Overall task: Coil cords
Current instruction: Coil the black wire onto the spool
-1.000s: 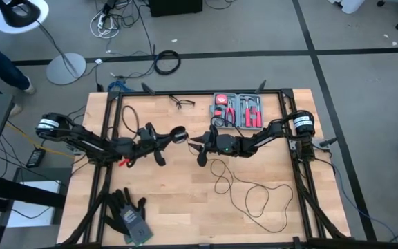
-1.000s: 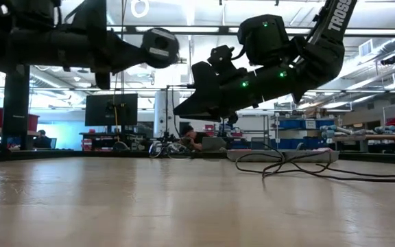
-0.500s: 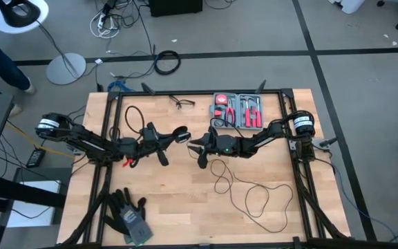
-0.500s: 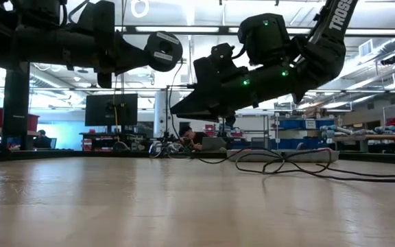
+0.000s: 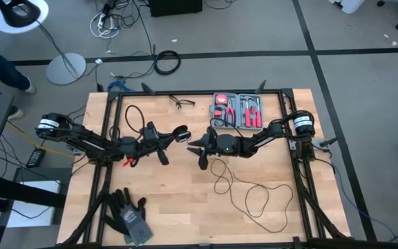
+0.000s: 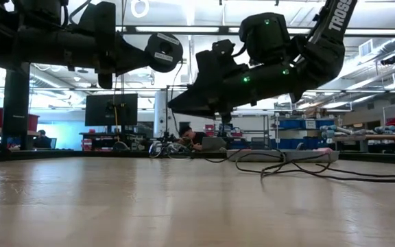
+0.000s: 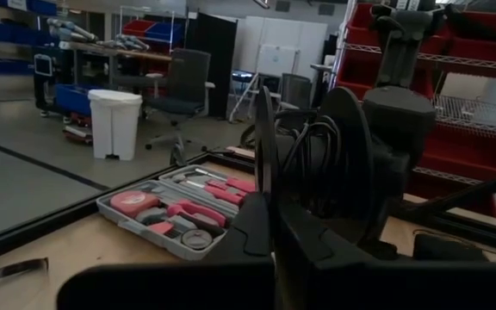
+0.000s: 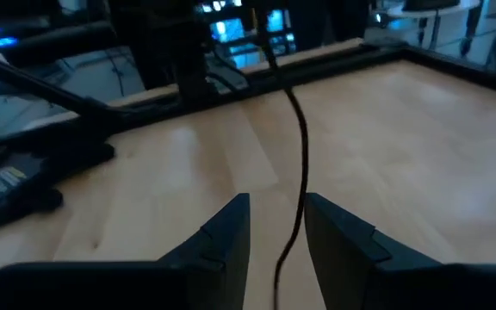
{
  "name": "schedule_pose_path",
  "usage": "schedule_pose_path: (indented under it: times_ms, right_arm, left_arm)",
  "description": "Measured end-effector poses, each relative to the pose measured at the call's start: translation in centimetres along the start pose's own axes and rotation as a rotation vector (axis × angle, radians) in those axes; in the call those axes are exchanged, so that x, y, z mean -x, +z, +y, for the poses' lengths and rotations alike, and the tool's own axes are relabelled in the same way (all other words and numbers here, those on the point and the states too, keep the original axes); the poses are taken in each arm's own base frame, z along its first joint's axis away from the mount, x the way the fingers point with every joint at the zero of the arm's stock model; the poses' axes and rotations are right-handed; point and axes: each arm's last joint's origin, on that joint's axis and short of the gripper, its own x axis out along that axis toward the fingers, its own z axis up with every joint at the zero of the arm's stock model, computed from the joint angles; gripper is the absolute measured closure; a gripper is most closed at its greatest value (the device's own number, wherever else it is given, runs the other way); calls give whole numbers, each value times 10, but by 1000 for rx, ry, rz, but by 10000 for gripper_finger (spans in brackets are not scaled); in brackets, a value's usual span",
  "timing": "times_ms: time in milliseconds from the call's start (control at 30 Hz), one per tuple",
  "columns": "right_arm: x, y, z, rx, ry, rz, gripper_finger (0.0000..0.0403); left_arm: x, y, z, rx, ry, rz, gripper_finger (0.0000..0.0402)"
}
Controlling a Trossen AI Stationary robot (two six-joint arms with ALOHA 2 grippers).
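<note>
We note both arms raised over mid-table, their ends facing each other and near but apart.

Left tool (image 5: pixel 179 133): clenched, fingers fully together. The puck end of the cord (image 5: pixel 179 133) sits at its tip, raised off the table; in the left wrist view several turns of thin black cable (image 7: pixel 304 159) lie bunched just ahead of the fingers, so we judge a small part is already wound there.

Right tool (image 5: pixel 197 146): fingers parted, the cord passing down through the gap between them in the right wrist view (image 8: pixel 298 164). We cannot tell whether the fingers (image 8: pixel 231 228) press on it or only guide it.

Rest of the cord: most of it lies loose on the table (image 5: pixel 164 200) in wandering loops toward the right front (image 5: pixel 254 200), trailing from the right tool.

Progress, as we judge it: early. One end is secured, a few turns made; the long slack on the boards remains to be drawn in and wound.

Also present: red tool kit (image 5: pixel 238 111) at the far edge, gloves (image 5: pixel 126 211) at the near left, both untouched.
</note>
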Motion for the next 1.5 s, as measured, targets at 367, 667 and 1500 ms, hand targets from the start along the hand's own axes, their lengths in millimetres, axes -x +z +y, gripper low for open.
schedule_pose_path:
  times_ms: [367,667,1500]
  right_arm:
    - [0,0,-3,2,-65,-11,306]
    - [0,-1,-2,8,-77,-4,396]
    - [-29,38,39,198,-126,171,403]
  left_arm:
    - [0,0,-1,21,-25,3,401]
    - [0,0,0,22,-15,1,401]
    - [-35,-21,-12,-148,183,248,401]
